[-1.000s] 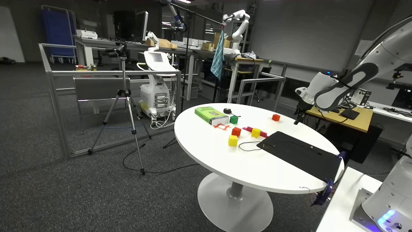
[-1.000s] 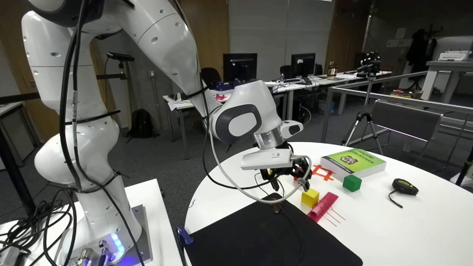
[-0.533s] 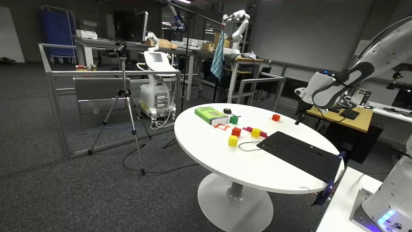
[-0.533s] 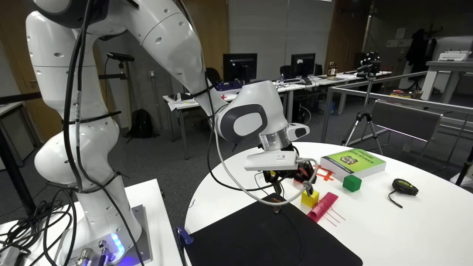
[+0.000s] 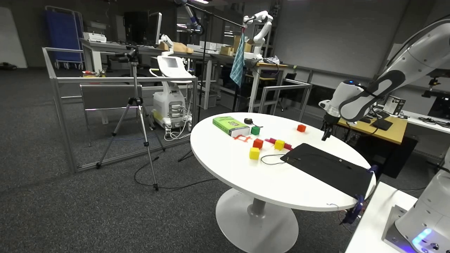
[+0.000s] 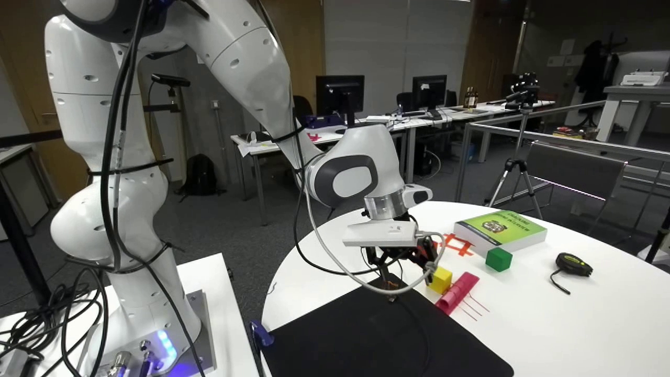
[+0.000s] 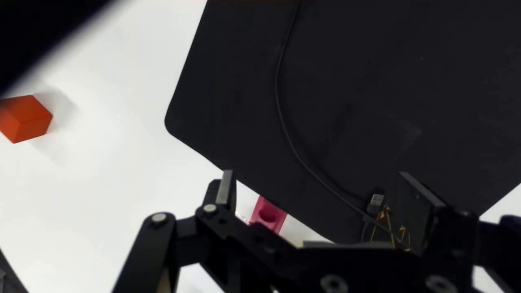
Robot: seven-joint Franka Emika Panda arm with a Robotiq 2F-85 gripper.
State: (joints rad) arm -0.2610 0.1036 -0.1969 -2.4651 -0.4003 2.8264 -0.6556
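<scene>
The end effector hangs over the black mat, fingers wide apart, holding nothing, so no grasp looks made yet; a cable plug lies on it. Beyond the mat, a pink piece, a yellow cube and a green cube rest untouched on the worktop. The end effector partly hides the yellow cube in an exterior view, and the wrist view cuts off a red cube.

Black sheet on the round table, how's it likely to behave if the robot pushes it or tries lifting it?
The black sheet probably won't slide much, since blue clamps sit at two of its corners. Lying thin and flat, it may be hard for the fingers to get under.
</scene>
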